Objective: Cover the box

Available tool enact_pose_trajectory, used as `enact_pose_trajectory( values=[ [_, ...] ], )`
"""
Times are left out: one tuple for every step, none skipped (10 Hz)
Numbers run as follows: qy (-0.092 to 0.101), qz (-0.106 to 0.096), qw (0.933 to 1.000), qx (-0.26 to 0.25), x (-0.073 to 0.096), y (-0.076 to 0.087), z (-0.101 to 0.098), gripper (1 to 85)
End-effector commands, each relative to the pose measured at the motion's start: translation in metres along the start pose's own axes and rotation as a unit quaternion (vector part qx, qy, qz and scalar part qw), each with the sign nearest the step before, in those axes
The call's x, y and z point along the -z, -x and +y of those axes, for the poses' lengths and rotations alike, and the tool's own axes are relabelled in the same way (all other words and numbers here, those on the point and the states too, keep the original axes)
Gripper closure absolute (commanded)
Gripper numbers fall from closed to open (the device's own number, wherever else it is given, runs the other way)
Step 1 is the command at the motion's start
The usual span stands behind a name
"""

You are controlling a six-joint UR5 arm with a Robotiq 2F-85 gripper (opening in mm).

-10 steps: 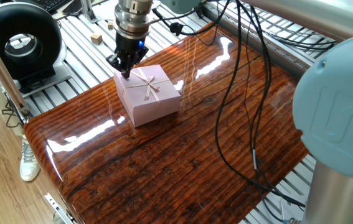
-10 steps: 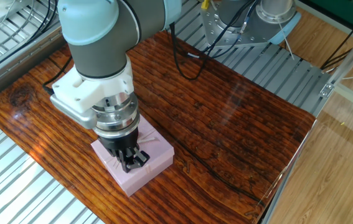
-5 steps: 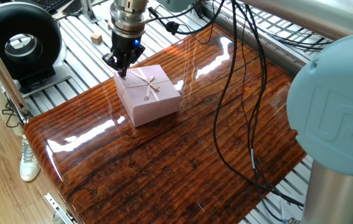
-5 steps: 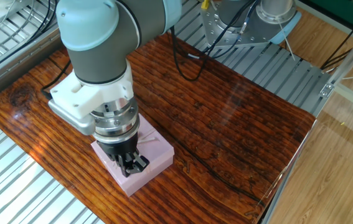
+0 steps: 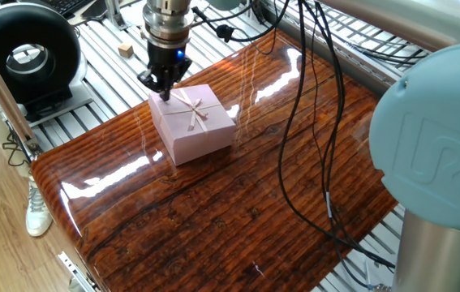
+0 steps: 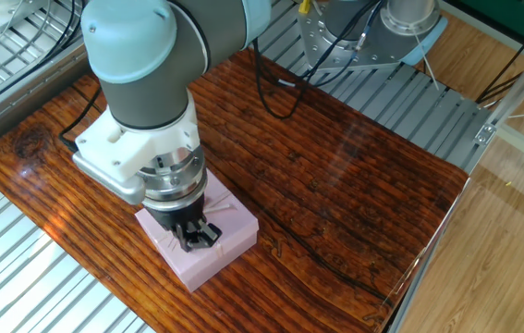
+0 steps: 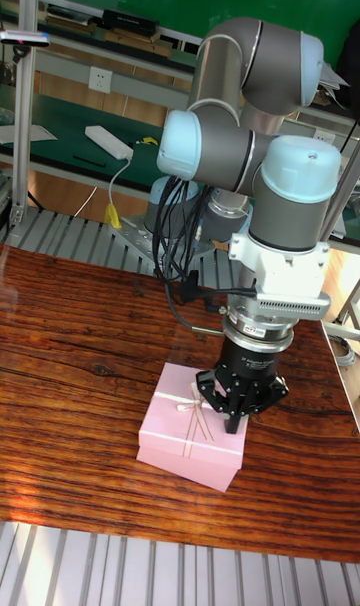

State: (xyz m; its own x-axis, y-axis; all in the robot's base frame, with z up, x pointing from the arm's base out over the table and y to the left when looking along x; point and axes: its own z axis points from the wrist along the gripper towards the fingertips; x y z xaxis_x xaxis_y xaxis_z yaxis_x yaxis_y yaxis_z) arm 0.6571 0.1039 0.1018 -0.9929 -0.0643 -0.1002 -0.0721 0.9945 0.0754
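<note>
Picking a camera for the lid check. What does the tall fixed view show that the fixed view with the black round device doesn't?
Only the tall fixed view: the green wall with shelves behind, the grey-and-blue UR5 arm's stacked joints nearly whole, and the pale pink gift box facing the camera side-on.

Only the view with the black round device: a small wooden block on the slatted metal.

Both: the pink ribboned lid sits on the box on the glossy wooden table, and the black two-finger gripper stands at the lid's edge.

Bright, sharp views; white glare streaks on glossy table (image 5: 294,162).
</note>
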Motion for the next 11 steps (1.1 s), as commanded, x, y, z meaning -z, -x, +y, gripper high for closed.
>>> enact_pose_trajectory(
  values=[
    [-0.015, 0.013, 0.9997, 0.014, -0.0015, -0.0106, -0.0116, 84.7],
    [-0.015, 0.012, 0.9997, 0.014, -0.0017, -0.0099, -0.0111, 84.7],
    [-0.013, 0.010, 0.9998, 0.014, -0.0019, -0.0089, -0.0104, 84.7],
    [-0.012, 0.009, 0.9998, 0.015, -0.0031, -0.0080, -0.0100, 84.7],
    [-0.012, 0.007, 0.9998, 0.015, -0.0064, -0.0057, -0.0091, 84.7],
    [-0.011, 0.005, 0.9998, 0.014, -0.0079, -0.0045, -0.0081, 84.7],
    [-0.009, 0.004, 0.9999, 0.013, -0.0080, -0.0035, -0.0067, 84.7],
    [-0.008, 0.003, 0.9999, 0.012, -0.0083, -0.0027, -0.0057, 84.7],
    [-0.008, 0.003, 0.9999, 0.011, -0.0086, -0.0015, -0.0048, 84.7],
    [-0.008, 0.003, 0.9999, 0.010, -0.0083, -0.0011, -0.0039, 84.7],
    [-0.006, 0.003, 0.9999, 0.009, -0.0077, -0.0012, -0.0032, 84.7]
  ],
)
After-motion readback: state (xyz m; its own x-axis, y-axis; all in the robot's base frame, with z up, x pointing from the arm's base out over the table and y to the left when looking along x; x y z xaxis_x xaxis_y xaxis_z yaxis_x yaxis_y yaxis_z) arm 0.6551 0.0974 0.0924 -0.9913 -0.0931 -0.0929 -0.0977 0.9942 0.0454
